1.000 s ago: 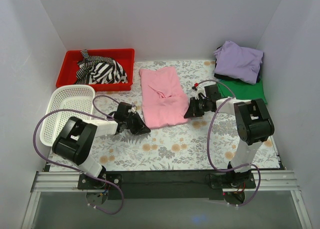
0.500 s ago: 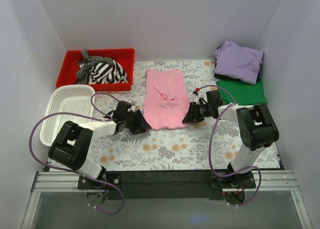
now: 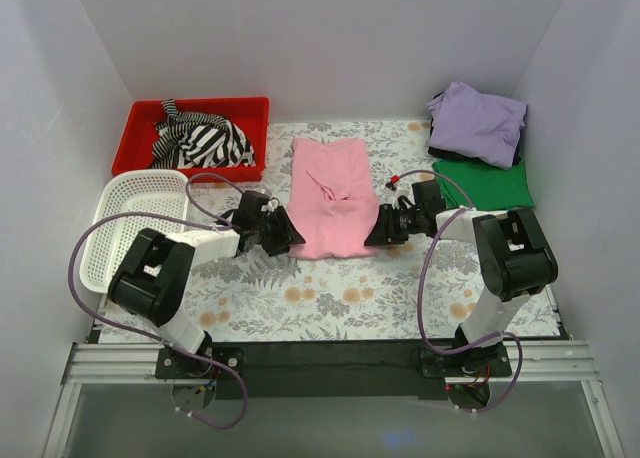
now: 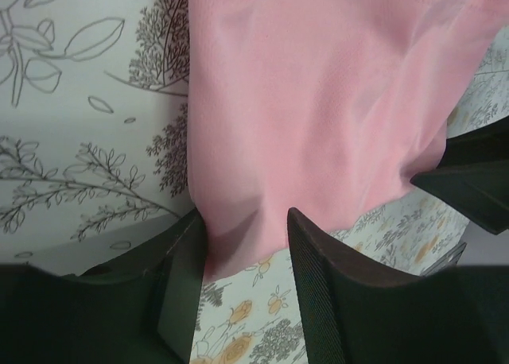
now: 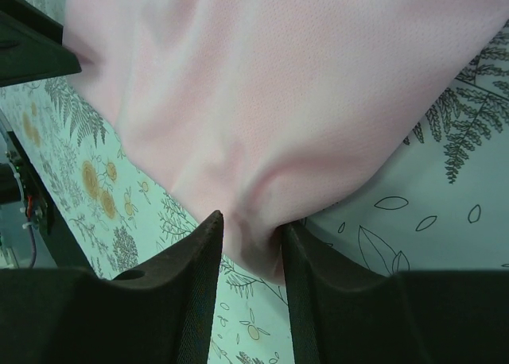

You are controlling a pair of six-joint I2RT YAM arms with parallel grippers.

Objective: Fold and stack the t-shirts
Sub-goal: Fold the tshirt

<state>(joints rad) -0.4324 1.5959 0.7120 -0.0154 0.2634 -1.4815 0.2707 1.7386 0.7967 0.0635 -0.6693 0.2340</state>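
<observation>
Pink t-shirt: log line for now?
pink t-shirt laid flat; left gripper open astride near-left corner; right gripper open astride near-right corner

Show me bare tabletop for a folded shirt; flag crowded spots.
Free: the table strip between its near edge and the pink t-shirt; a small patch between it and the lavender t-shirt. Crowded: red bin and white basket left; green t-shirt under the lavender, far right; left end effector and right end effector at the pink tee's near corners.

right gripper (image 5: 252, 221) parted | pink t-shirt (image 5: 302, 86) corner between fingers (image 5: 199, 288) | floral tablecloth (image 5: 421, 221) beneath
</observation>
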